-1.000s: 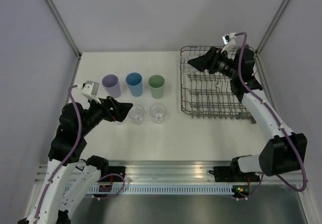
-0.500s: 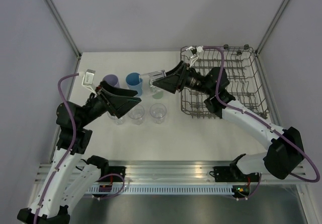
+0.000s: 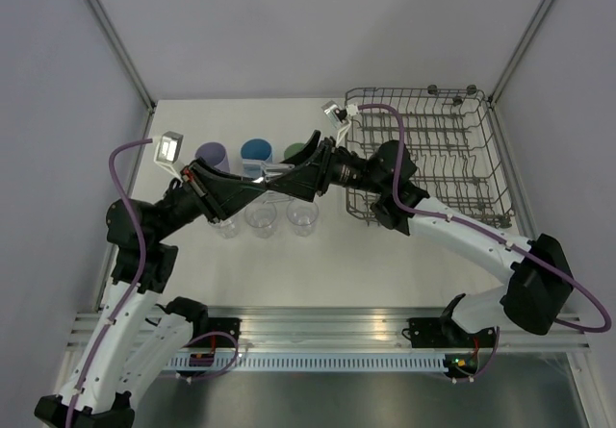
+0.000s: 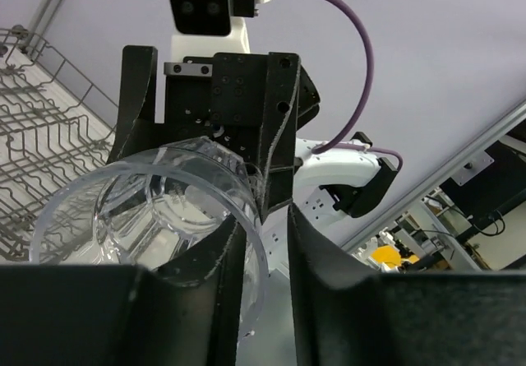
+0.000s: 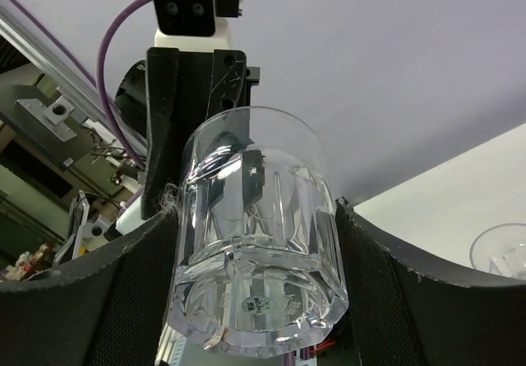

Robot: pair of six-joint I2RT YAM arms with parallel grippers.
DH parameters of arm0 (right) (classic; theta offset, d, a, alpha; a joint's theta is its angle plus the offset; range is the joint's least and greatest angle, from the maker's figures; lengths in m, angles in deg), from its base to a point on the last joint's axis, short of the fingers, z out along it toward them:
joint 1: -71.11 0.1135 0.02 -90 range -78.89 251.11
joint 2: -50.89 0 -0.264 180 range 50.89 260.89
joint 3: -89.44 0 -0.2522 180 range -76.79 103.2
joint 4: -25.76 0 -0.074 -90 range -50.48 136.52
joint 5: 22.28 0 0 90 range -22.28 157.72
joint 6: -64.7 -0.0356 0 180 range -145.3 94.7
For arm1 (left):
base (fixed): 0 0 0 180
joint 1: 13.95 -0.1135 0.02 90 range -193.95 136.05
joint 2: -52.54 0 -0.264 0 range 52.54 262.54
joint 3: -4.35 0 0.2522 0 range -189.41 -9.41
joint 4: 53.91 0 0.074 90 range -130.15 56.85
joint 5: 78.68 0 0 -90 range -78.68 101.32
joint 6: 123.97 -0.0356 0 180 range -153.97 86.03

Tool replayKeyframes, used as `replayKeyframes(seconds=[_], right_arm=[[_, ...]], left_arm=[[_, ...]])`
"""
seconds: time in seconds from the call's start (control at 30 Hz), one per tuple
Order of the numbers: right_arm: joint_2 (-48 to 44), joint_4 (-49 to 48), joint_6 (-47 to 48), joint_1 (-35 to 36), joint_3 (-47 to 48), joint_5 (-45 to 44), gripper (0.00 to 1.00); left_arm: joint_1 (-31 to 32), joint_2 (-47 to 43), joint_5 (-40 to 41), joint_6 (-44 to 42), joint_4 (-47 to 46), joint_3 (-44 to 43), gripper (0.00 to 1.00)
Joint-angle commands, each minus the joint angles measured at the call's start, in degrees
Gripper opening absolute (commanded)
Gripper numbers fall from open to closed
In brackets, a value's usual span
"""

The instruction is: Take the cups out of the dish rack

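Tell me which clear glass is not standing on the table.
The clear glass held in the air by the right gripper; the other clear glasses stand on the table.

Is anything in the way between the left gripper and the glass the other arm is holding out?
No, nothing visible is in the way. The right gripper holds the clear glass up in the air. The left gripper is right at the glass's rim, with the wall seemingly between its fingers.

Right gripper (image 3: 281, 177) hauled clear glass (image 3: 272, 170) off dish rack (image 3: 486, 173) leftward; left gripper (image 3: 252, 187) rose, now meeting glass mid-air.
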Motion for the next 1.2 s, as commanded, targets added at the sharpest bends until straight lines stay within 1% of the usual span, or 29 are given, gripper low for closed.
replayKeyframes(seconds=[0.0, 0.03, 0.1, 0.13, 0.27, 0.33, 0.5, 0.63, 0.73, 0.8, 0.83, 0.87, 0.93, 0.97, 1.0, 1.03, 1.07, 1.1, 1.13, 1.17], right_arm=[[-1.03, -0.29, 4.40, -0.05, 2.36, -3.44, 0.28], [-1.30, -0.02, 4.59, -0.05, 2.36, -3.53, 0.28], [-1.73, 0.77, 5.64, -0.05, 2.54, -3.88, 0.28], [-1.91, 1.12, 5.82, -0.05, 2.45, -4.06, 0.28], [-2.70, 3.14, 7.84, -0.40, 2.89, -4.67, 0.30], [-3.31, 3.67, 8.28, -1.01, 2.98, -4.68, 0.30], [-3.50, 6.30, 9.15, -2.86, 4.81, -3.80, 0.29], [-2.00, 8.50, 10.65, -2.95, 8.16, 0.93, 0.29], [-0.60, 8.16, 10.13, -3.13, 10.09, 4.63, 0.32], [-0.59, 7.11, 9.25, -3.13, 9.66, 5.34, 0.36], [-0.77, 7.27, 9.42, -3.13, 9.48, 5.34, 0.38], [-1.12, 7.54, 9.86, -3.13, 9.05, 4.47, 0.44], [-2.08, 8.59, 10.73, -3.65, 8.52, 3.50, 0.49], [-2.52, 8.94, 11.09, -3.92, 8.17, 3.06, 0.58], [-3.57, 10.16, 11.44, -4.70, 7.82, 1.75, 0.64], [-4.10, 10.96, 11.88, -5.15, 7.72, 1.13, 0.70], [-5.33, 13.58, 13.71, -5.93, 7.64, -0.61, 0.84], [-5.86, 15.60, 14.95, -6.38, 7.90, -1.76, 0.95], [-6.48, 17.71, 16.61, -6.82, 8.33, -3.17, 0.98], [-7.70, 22.00, 18.11, -7.17, 8.77, -4.49, 0.98]], left_arm=[[0.34, -1.04, -1.58, -0.19, -1.47, -0.89, 0.28], [0.34, -1.04, -1.50, -0.45, -0.59, -0.89, 0.22], [0.34, -0.96, -1.32, -1.24, 0.38, -1.15, 0.07], [0.34, -1.04, -1.32, -1.59, 1.17, -1.33, 0.02], [0.34, -1.66, -0.53, -3.96, 4.24, -2.03, 0.02], [0.34, -2.10, -0.26, -6.51, 7.23, -2.82, 0.02], [0.34, -1.22, -2.72, -10.81, 11.53, -4.23, 0.02], [0.34, -0.52, -5.97, -12.05, 12.34, -4.06, 0.02], [0.34, -0.95, -6.85, -12.84, 12.34, -3.79, 0.02], [0.34, -1.57, -6.68, -13.37, 12.34, -3.79, 0.02], [0.43, -1.66, -6.24, -13.37, 12.34, -3.79, 0.02], [0.43, -1.66, -6.07, -13.72, 12.42, -3.97, 0.02], [0.34, -1.75, -4.49, -14.95, 15.04, -4.67, 0.02], [0.34, -1.57, -4.13, -17.48, 16.45, -5.98, 0.02], [0.34, -0.96, -2.56, -19.42, 19.77, -7.12, 0.02], [0.34, -0.69, -1.24, -21.79, 25.64, -8.44, 0.02], [0.34, -0.52, 1.99, -26.16, 28.13, -10.63, 0.02], [0.34, -0.25, 3.67, -28.21, 30.59, -11.69, 0.02], [0.34, 0.18, 5.26, -30.05, 35.06, -12.57, 0.02], [0.34, 0.45, 6.93, -33.38, 36.84, -14.41, 0.02]])
